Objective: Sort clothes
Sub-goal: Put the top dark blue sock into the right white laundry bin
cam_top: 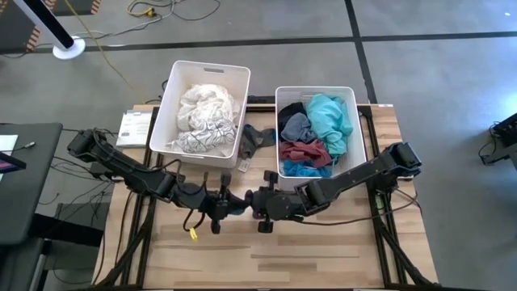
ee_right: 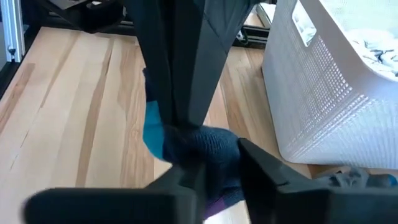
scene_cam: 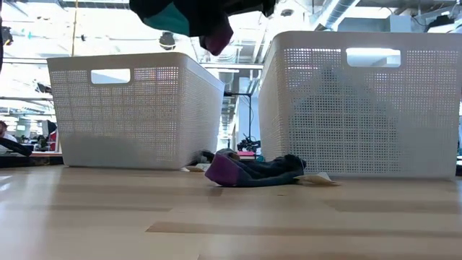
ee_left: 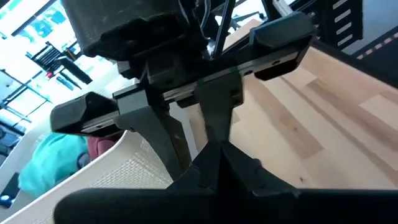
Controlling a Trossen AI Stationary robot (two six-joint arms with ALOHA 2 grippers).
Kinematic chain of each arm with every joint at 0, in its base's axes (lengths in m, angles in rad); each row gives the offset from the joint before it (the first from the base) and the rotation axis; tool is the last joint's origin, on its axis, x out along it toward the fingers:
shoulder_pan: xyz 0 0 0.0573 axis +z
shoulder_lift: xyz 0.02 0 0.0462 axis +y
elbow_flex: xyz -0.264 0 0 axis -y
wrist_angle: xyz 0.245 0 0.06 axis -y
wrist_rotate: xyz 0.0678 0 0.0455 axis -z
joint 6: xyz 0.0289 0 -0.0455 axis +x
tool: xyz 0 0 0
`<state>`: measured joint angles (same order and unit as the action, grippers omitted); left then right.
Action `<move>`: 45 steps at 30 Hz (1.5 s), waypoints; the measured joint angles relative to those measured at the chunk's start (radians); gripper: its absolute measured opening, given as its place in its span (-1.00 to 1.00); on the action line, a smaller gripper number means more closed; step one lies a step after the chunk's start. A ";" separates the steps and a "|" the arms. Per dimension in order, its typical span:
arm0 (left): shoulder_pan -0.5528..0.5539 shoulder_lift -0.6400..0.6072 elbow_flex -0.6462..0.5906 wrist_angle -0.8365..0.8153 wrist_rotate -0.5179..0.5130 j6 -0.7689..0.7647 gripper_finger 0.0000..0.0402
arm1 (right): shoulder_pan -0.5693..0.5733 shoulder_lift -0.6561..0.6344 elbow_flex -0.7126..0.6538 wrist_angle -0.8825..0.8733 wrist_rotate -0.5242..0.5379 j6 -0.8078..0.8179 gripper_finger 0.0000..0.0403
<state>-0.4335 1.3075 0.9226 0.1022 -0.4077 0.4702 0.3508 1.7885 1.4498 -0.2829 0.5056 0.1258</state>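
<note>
Above the front of the light wooden table [cam_top: 323, 250], the left tool [cam_top: 229, 204] pinches a dark navy-and-teal sock [ee_right: 193, 146] that the right tool [cam_top: 252, 202] is nipping too: probably a handover. Next, carry it to the white perforated bin of coloured clothes [cam_top: 349, 95]. Another dark garment [scene_cam: 253, 170] lies between the bins.
</note>
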 joint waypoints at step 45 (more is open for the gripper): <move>-0.023 -0.124 -0.030 -0.306 -0.454 -0.234 -0.03 | -0.014 -0.288 0.000 -0.316 0.350 -0.051 -0.99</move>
<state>-0.4568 1.1831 0.8930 -0.2037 -0.8619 0.2360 0.3365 1.5008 1.4494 -0.5991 0.8559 0.0750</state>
